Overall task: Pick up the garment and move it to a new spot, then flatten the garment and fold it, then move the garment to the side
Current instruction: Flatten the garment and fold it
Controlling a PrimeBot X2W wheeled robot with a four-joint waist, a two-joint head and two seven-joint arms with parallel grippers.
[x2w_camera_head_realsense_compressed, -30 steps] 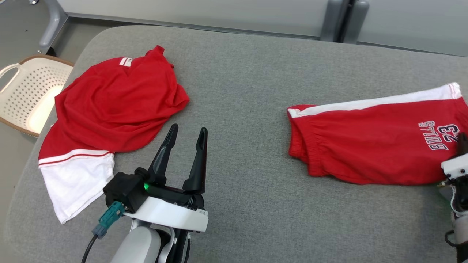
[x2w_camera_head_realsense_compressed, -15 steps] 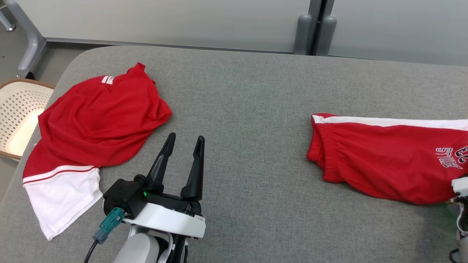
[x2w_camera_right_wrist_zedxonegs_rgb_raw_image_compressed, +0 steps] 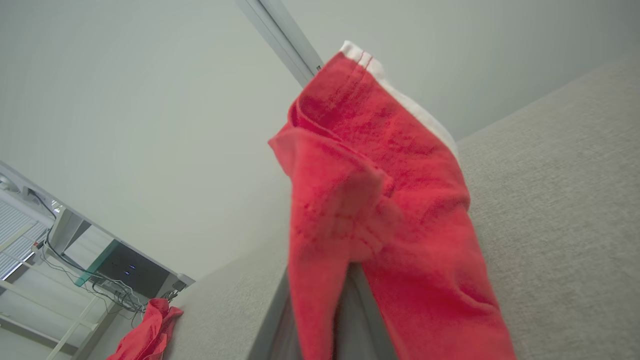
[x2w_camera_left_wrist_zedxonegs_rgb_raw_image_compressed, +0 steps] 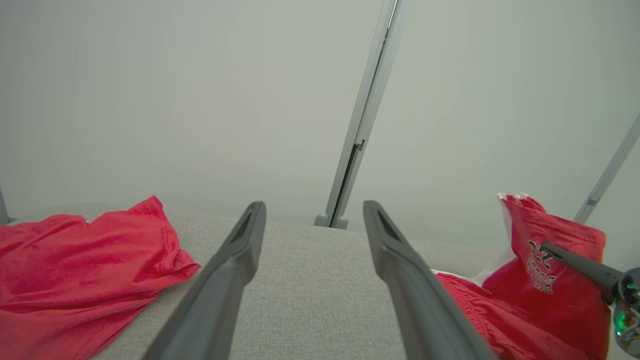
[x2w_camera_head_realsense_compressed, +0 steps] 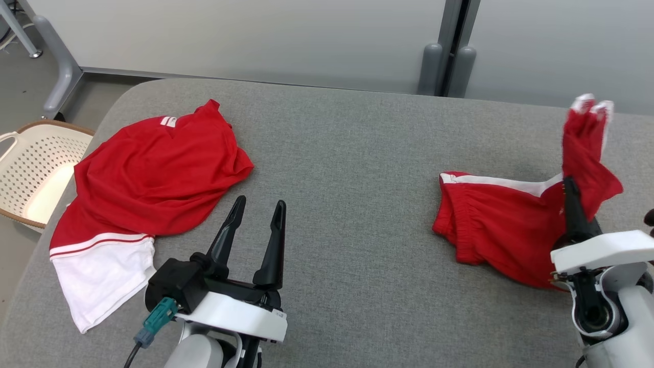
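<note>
- A red-and-white shirt (x2w_camera_head_realsense_compressed: 153, 174) is lying crumpled at the left of the grey table (x2w_camera_head_realsense_compressed: 357, 148), with a basket (x2w_camera_head_realsense_compressed: 25, 163) sitting just off that edge.
- The left gripper (x2w_camera_head_realsense_compressed: 260, 202) is hovering near the middle, fingers spread wide, holding nothing.
- At the right, the right gripper (x2w_camera_head_realsense_compressed: 566, 183) is pinching the red shorts (x2w_camera_head_realsense_compressed: 485, 225) tight. One leg is standing up off the table and the waistband end is lying flat.
- I'd say the folding is under way, with setting aside still waiting.
- The frame is cutting off the basket, and cloth is hiding the right fingertips and part of the lettering.
</note>
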